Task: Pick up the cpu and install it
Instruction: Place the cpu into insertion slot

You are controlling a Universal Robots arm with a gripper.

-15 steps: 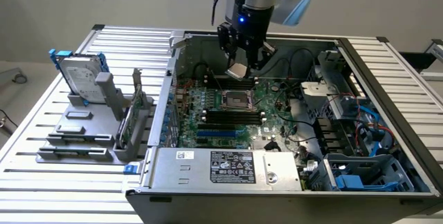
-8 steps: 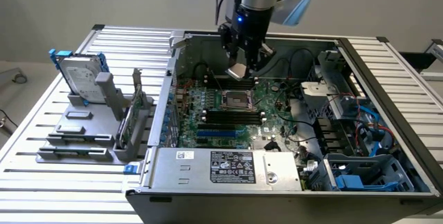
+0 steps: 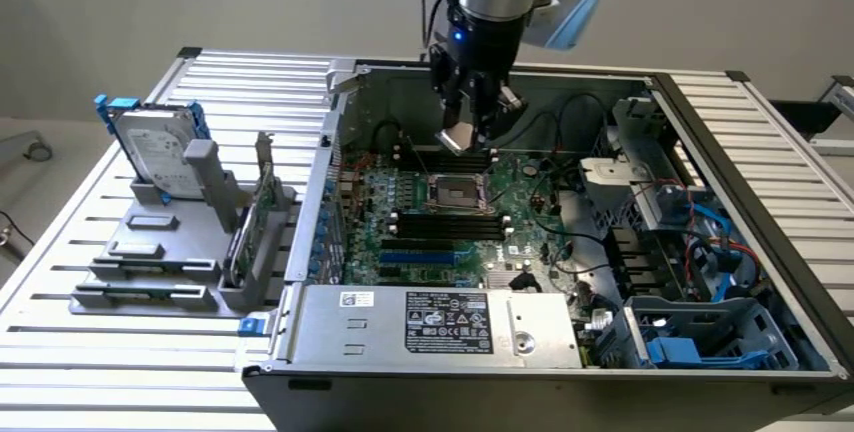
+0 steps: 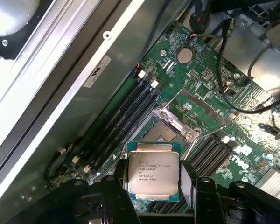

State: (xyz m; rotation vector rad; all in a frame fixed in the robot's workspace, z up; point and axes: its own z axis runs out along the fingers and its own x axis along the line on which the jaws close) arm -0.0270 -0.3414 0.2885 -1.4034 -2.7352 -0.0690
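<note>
One cpu (image 4: pixel 152 171) between wide-set claw (image 4: pixel 152 181) fingers (image 4: pixel 120 176); motherboard (image 4: pixel 210 79) beneath

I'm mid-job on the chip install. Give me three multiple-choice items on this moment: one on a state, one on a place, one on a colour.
1. The hand is:
A. open and empty
B. shut on the chip
C. shut on a cable

2. The hard drive stands:
A. on the grey rack
B. in the hand
C. on the floor

3. The drive's bracket is:
A. red
B. yellow
C. blue

Answers:
1. B, the fingers flank the chip on both sides in the wrist view.
2. A, it stands upright on the rack at the exterior view's left.
3. C, blue edges frame the drive.
</note>
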